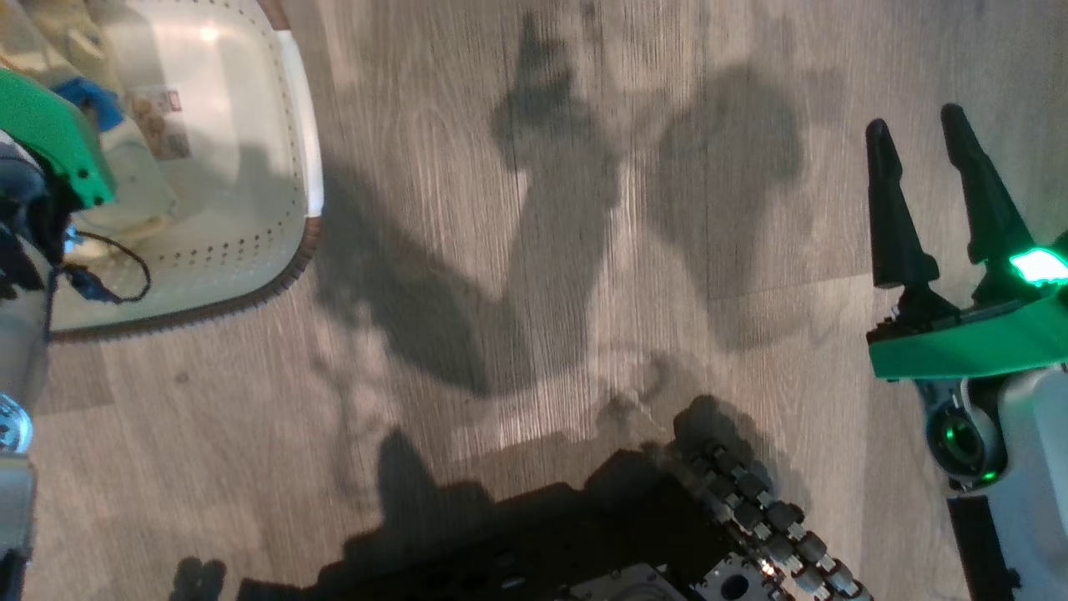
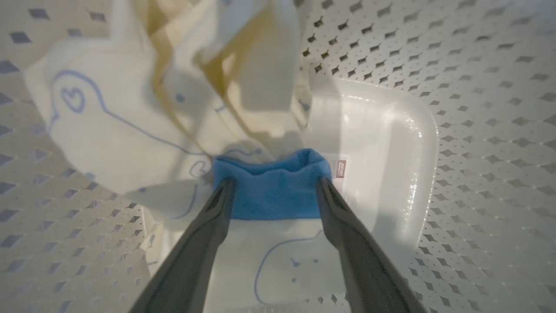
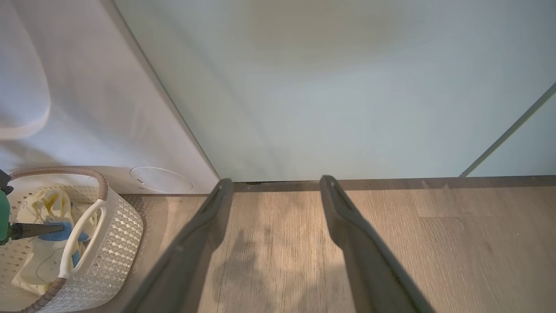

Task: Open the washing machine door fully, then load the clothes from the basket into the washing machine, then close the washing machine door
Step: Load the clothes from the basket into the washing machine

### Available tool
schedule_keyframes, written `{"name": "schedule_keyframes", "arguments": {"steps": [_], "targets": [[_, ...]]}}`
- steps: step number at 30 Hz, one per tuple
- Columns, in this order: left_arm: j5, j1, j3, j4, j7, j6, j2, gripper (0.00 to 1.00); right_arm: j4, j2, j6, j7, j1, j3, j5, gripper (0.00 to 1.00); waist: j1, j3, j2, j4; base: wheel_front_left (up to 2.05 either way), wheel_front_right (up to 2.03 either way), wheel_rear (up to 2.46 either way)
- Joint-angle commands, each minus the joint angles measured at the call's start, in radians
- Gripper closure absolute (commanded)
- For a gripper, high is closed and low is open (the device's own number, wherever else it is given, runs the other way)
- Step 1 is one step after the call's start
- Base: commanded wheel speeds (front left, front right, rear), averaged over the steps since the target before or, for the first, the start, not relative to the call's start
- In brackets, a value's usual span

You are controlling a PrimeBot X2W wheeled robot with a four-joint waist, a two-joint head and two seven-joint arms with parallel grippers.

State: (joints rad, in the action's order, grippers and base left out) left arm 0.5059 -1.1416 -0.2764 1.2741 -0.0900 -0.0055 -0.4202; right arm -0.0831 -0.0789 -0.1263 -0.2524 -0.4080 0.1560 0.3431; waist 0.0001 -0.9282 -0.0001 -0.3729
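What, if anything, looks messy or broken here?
Nothing really stands out. The clothes lie crumpled but inside the basket, which stands upright on the floor. The left gripper, open, has its fingers either side of the blue patch.

One basket (image 1: 250,242), one washing machine (image 3: 108,108), two pale green cabinet doors (image 3: 325,87) — and two grippers, the left gripper (image 2: 276,184) and the right gripper (image 1: 914,118), two fingers apiece. The clothes (image 2: 108,126) make one heap with one blue patch (image 2: 271,200) — how many pieces, I cannot tell.
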Motion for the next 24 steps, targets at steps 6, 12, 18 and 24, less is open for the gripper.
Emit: {"name": "schedule_keyframes", "arguments": {"steps": [6, 12, 18, 24], "targets": [[0.008, -0.024, 0.021, 0.003, -0.007, 0.023, -0.074, 0.0, 0.034, -0.003, -0.004, -0.009, 0.008, 0.019, 0.005, 0.0, -0.0001, -0.058, 0.0001, -0.009, 0.0, 0.0, 0.0], [0.023, -0.046, 0.026, 0.008, -0.02, 0.028, -0.076, 0.0, 0.039, -0.008, -0.004, -0.009, -0.001, 0.025, 0.004, 0.0, -0.0001, -0.091, 0.0001, -0.003, 0.0, 0.0, 0.0], [0.023, -0.048, 0.007, 0.012, -0.044, 0.001, -0.063, 0.56, 0.041, -0.018, -0.004, -0.009, 0.005, 0.017, 0.0, 0.0, -0.0001, -0.101, 0.0001, 0.006, 0.0, 0.0, 0.0], [0.023, -0.046, -0.006, 0.013, -0.037, -0.033, -0.052, 1.0, 0.044, -0.022, -0.004, -0.009, 0.012, 0.007, -0.001, 0.0, -0.0001, -0.099, 0.0001, 0.007, 0.0, 0.0, 0.0]]}}
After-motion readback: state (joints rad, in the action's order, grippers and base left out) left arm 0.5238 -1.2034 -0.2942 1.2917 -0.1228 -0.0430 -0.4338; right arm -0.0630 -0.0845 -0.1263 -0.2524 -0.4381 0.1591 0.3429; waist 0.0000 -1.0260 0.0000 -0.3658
